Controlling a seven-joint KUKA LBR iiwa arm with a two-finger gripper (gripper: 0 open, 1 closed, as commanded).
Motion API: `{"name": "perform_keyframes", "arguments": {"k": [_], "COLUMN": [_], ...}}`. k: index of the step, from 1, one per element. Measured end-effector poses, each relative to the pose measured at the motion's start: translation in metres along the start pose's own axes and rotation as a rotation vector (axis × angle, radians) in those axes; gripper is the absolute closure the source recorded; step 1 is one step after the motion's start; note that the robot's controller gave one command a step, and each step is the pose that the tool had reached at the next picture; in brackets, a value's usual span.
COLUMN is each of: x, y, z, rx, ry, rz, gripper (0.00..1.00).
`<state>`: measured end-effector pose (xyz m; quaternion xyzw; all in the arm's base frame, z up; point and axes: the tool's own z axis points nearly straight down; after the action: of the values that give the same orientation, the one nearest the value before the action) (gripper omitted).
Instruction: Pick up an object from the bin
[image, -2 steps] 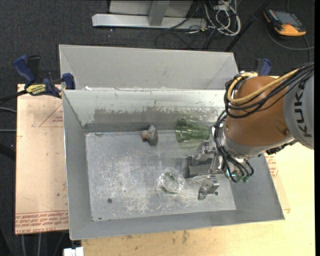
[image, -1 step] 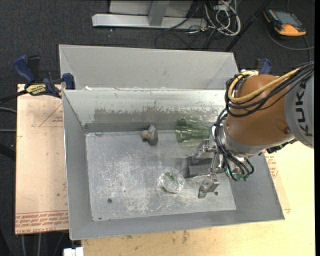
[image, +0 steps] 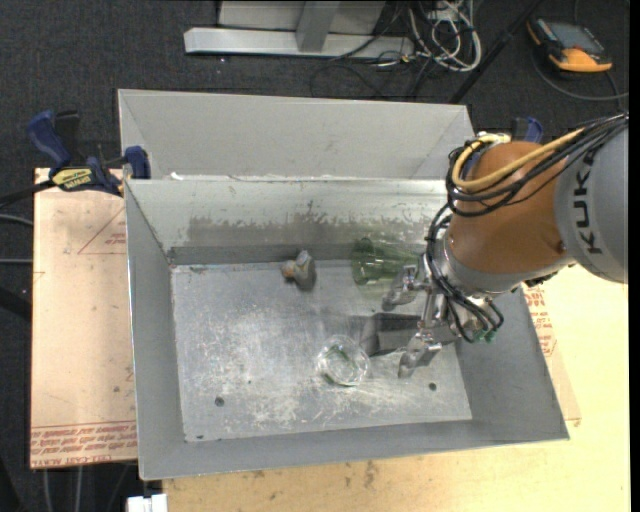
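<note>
Right now the gripper hangs low over the floor of the bin, close to the side slope where the arm comes in, with the orange wrist above and behind it. Its two fingers stand spread wide and released, one toward the back wall and the other toward the front.

A black block lies flat on the floor at the gap between them. It sticks out from the gripper on the side away from the arm. I cannot tell whether either finger touches it, and nothing is clamped.

Just past the front finger, away from the arm, a clear round thing sits near the block's corner. Beyond the back finger a green glassy thing rests at the foot of the back wall, near the gripper but apart from it. Further along that wall, well apart from the gripper, lies a small grey-brown lump.
</note>
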<state>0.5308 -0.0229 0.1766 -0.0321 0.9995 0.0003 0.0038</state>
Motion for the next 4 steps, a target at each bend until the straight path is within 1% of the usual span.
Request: {"name": "perform_keyframes", "arguments": {"k": [1, 2, 3, 4], "x": [-0.0346, -0.0346, -0.0315, -0.0315], "y": [0.0029, 0.0029, 0.0027, 0.0027], "z": [0.0779, 0.078, 0.0752, 0.0751], "rx": [0.001, 0.001, 0.001, 0.001], "ry": [-0.04, -0.04, -0.047, -0.047], "rz": [-0.047, -0.047, -0.046, -0.047], "gripper": [1.0, 1.0, 1.0, 1.0]}}
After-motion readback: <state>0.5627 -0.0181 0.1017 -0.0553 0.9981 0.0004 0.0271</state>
